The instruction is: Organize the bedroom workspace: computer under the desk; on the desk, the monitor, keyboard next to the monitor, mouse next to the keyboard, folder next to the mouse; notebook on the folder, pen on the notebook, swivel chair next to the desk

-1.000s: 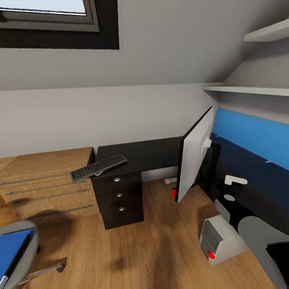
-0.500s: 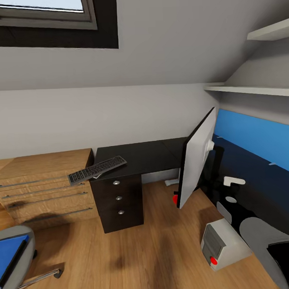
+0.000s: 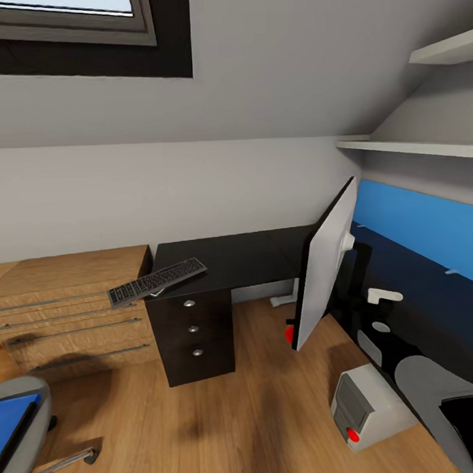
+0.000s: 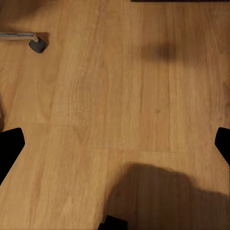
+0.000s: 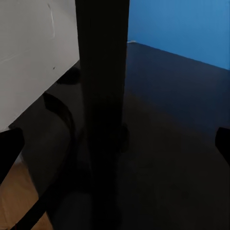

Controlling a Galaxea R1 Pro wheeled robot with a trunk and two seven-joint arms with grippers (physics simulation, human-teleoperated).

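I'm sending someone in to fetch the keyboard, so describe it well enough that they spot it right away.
Find the black desk below the window, beside the wooden drawer cabinet. The keyboard lies at the desk's corner above the black drawers, slanted, one end overhanging toward the cabinet. It is the flat dark slab with pale keys, unlike the tall white-backed monitor.

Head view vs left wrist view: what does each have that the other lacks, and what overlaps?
Head view alone: the desk, the keyboard overhanging its corner, the monitor seen from its white back, the computer on the floor, the folder on the swivel chair.

Left wrist view alone: the left gripper's fingers spread wide over bare boards, plus a close look at a chair caster.

Shared: the wooden floor and part of the chair's base.
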